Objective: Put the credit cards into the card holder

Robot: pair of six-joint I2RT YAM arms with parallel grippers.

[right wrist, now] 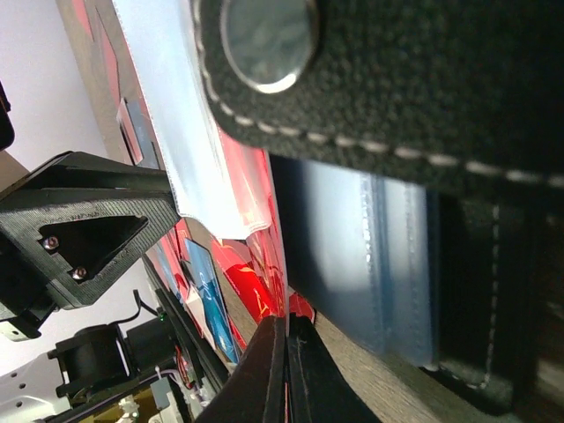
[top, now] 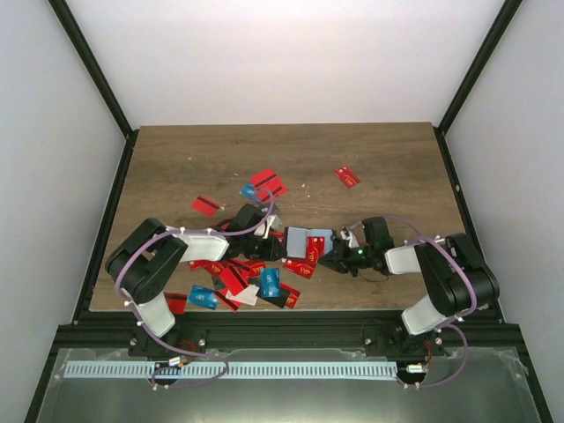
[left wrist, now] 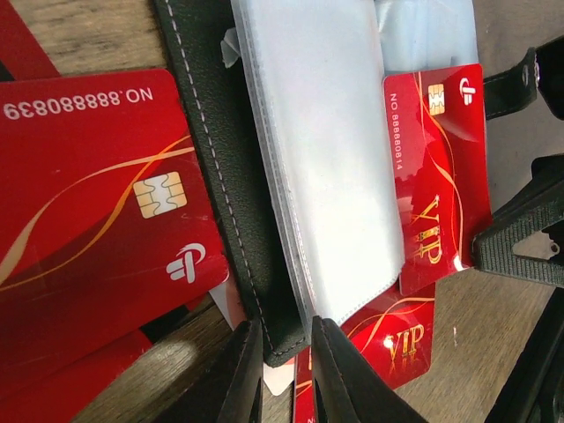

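Note:
The card holder lies open in the middle of the table, its greyish-blue pockets facing up. My left gripper is partly open at the corner of its black cover, next to the clear sleeves. My right gripper is shut on the edge of a red VIP credit card, which lies partly tucked under a clear sleeve. In the right wrist view the jaws pinch that thin red card below the holder's flap with its metal snap.
Several loose red and blue cards lie piled at the near left. More red cards lie further back. A red chip card lies beside the holder's cover, and another VIP card lies under it.

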